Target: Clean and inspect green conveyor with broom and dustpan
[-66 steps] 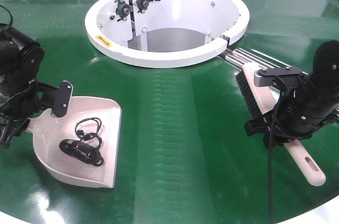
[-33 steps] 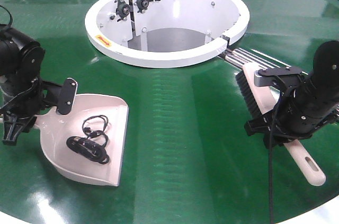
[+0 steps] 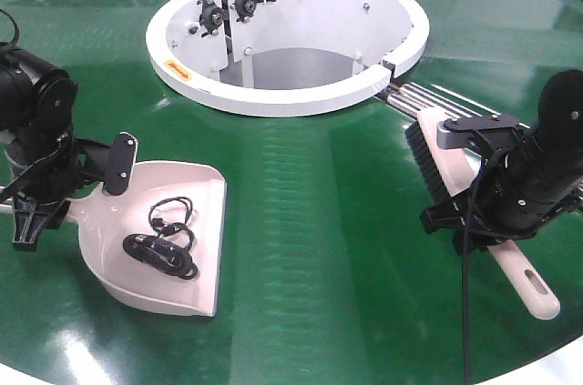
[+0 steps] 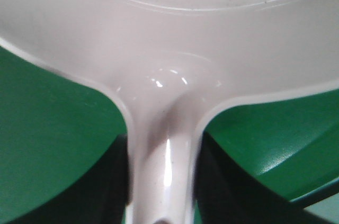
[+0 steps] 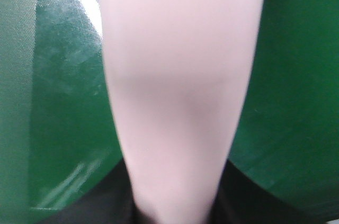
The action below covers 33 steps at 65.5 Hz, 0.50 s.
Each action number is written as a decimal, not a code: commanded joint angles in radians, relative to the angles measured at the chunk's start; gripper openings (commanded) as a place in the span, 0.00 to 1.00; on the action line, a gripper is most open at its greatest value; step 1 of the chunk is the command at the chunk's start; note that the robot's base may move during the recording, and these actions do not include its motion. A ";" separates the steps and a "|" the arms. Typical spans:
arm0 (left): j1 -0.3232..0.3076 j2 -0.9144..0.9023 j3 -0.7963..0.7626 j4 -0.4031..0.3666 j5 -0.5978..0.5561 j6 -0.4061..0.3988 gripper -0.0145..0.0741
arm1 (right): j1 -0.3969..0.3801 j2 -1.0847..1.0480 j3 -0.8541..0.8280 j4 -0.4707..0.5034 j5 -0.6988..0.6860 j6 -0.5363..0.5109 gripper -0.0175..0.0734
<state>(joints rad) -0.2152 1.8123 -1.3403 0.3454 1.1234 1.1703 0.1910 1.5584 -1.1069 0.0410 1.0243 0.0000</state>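
Since a tangled black cable with a small plug body [image 3: 164, 244] already lies inside the wide beige-pink plastic dustpan [image 3: 209, 248], the sweeping part of the job looks largely done. The stretch of glossy dark-green conveyor belt [image 3: 310, 221] in view shows no other loose litter. What seems left is checking the remaining surface and carrying the pan's load away. The dustpan sits at the left of the belt with its open lip facing right. Whether its base touches the belt or hangs just above it I cannot tell. The left pincer [image 3: 71, 198] is pressed onto the pan's straight handle; the left wrist view shows a dark finger tight against each side of it. This arm reaches in low from the left edge. On the right, the slim beige hand broom with short black bristles [image 3: 444, 157] lies slantwise, bristle end near the silver roller rods [image 3: 410, 94] beside the white central ring [image 3: 273, 98], slotted handle end toward the near rim. The right pincer [image 3: 465, 180] pinches it mid-handle, wrist angled down from the right.
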 commanded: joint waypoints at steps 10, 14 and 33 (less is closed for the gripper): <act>-0.008 -0.047 -0.029 -0.014 -0.009 -0.018 0.53 | -0.004 -0.045 -0.026 0.002 -0.026 -0.009 0.19; -0.008 -0.050 -0.029 -0.018 -0.003 -0.022 0.60 | -0.004 -0.045 -0.026 0.002 -0.026 -0.009 0.19; -0.008 -0.119 -0.029 -0.131 0.036 -0.025 0.70 | -0.004 -0.045 -0.026 0.004 -0.026 -0.009 0.19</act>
<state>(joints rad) -0.2160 1.7821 -1.3403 0.2549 1.1467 1.1564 0.1910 1.5584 -1.1069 0.0417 1.0243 0.0000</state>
